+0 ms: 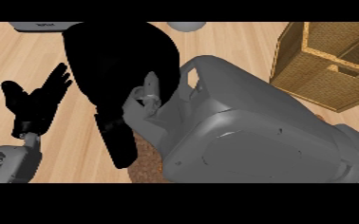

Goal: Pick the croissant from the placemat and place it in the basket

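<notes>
The middle of the worktop (231,42) was covered by the right hand (119,71) and its grey forearm (245,133), raised close to the view. Of the placemat (147,163), only a brown strip was seen beneath them. The croissant could not be seen. The basket (316,66) was cut off by the right edge. Whether anything was held in the right hand could not be told.

Bare desk (231,40) lies open between the right hand (119,66) and the basket (316,66) at far right. The raised right forearm (259,137) fills the middle; the left hand (35,102) stands at the left edge.
</notes>
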Controlling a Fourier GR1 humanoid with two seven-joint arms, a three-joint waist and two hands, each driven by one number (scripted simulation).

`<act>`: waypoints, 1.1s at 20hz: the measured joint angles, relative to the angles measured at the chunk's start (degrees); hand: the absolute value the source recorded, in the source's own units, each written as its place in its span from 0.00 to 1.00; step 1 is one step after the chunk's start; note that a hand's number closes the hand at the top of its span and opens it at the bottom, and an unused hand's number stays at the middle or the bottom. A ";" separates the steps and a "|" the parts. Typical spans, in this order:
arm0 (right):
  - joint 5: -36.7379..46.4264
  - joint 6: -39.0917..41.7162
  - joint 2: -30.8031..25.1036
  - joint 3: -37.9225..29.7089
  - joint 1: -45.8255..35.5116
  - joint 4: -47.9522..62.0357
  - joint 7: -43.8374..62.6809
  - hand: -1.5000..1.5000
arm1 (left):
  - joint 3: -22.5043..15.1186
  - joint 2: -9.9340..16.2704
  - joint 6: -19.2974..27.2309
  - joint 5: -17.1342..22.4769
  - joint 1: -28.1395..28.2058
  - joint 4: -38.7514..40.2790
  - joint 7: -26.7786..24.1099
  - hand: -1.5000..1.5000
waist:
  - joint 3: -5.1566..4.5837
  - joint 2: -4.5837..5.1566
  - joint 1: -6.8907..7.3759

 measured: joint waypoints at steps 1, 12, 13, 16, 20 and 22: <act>0.25 -0.29 -0.55 0.17 1.34 -1.69 0.06 0.00 | 0.22 0.13 -0.33 -0.02 -0.31 0.18 0.05 0.50 | 0.00 0.04 0.02; 14.81 -4.71 -4.83 10.33 23.94 -15.53 -5.57 0.00 | 0.08 -1.30 -0.10 -1.52 0.82 -3.10 1.84 0.50 | 0.01 0.40 0.69; 17.10 -5.65 -4.49 11.02 25.46 -14.72 -6.95 0.00 | 0.18 -1.43 -0.03 -1.81 0.93 -3.12 1.74 0.50 | 0.01 0.45 0.83; 22.08 -7.71 -3.14 11.33 28.96 -12.53 -10.34 0.00 | 1.25 -1.19 -1.24 -1.64 1.36 -3.26 1.65 0.50 | -0.01 0.56 1.12; 27.97 -13.05 0.56 12.64 33.88 -9.54 -14.07 0.00 | 1.68 -2.05 -1.38 -2.74 -0.16 -1.38 1.29 0.50 | -0.01 0.64 1.14; 30.45 -13.69 1.54 13.03 36.05 -7.66 -15.90 0.00 | 2.00 -2.37 -1.68 -3.24 -0.60 -1.24 1.57 0.50 | -0.02 0.64 1.18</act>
